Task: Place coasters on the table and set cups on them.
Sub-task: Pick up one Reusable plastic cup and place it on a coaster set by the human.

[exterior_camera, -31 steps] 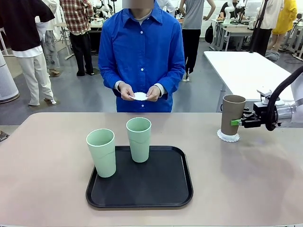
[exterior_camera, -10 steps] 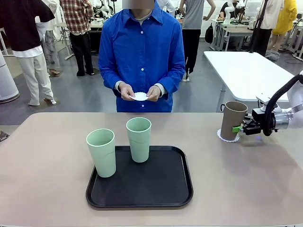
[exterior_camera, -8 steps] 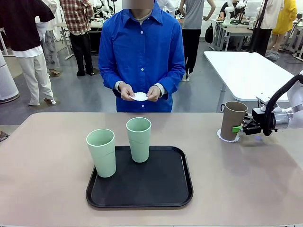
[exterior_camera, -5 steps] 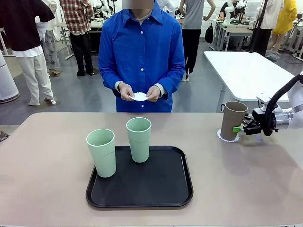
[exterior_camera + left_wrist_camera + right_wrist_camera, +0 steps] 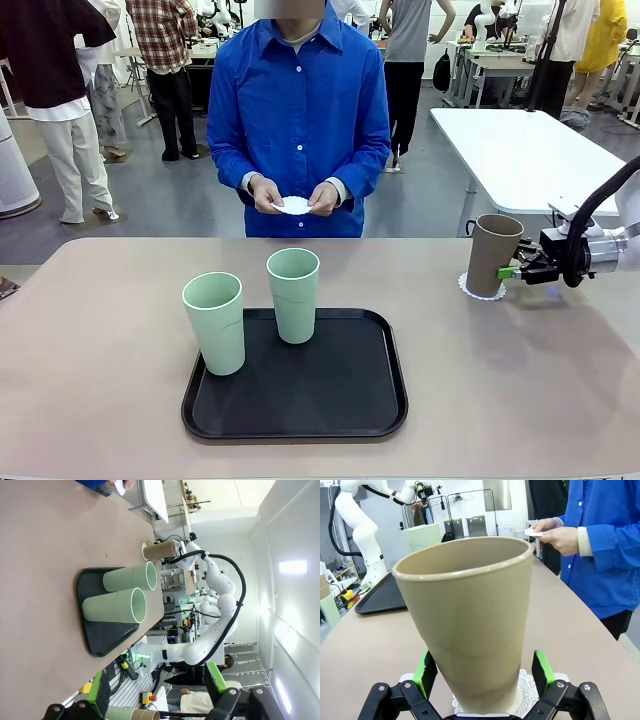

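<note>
Robotics lab, white robot arm (image 5: 227, 602) at the table (image 5: 100, 400), worktables (image 5: 520, 150) and people (image 5: 60, 100) behind

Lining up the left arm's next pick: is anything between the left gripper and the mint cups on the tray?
Nothing visible does. The open left gripper looks straight at both mint cups, standing on the black tray; only the tray's low rim lies between.
</note>
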`<state>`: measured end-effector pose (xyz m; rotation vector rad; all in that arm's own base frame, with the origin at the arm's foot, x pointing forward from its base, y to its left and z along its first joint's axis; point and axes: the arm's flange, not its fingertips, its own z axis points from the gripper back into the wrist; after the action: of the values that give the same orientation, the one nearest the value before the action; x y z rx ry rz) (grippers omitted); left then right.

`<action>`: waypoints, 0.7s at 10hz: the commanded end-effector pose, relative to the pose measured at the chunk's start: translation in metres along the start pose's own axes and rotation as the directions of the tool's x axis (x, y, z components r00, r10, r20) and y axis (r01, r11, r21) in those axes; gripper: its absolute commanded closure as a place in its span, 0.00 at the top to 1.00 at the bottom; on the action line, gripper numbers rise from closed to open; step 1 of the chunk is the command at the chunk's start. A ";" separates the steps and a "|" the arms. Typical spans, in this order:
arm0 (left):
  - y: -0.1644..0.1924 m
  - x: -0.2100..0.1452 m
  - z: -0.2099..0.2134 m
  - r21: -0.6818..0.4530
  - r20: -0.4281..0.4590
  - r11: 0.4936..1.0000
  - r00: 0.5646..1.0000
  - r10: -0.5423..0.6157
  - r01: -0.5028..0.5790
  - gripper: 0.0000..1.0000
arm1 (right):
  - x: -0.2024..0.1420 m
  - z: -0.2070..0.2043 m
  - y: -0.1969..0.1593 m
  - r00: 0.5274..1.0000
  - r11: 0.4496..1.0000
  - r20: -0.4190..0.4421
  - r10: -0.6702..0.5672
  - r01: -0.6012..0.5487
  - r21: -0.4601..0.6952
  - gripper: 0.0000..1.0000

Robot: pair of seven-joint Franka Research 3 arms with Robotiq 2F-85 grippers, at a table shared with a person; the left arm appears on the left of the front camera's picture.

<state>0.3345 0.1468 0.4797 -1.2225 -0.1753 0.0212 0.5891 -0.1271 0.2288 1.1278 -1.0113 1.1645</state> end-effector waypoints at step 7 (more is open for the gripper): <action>-0.001 0.000 0.001 -0.013 0.003 1.000 1.000 -0.011 0.011 1.00 | 0.006 0.041 0.009 0.986 0.984 -0.083 -0.146 0.136 -0.116 1.00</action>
<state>0.3345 0.1467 0.4797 -1.2225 -0.1751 0.0211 0.5833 -0.1692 0.2327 1.0687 -0.9864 1.0980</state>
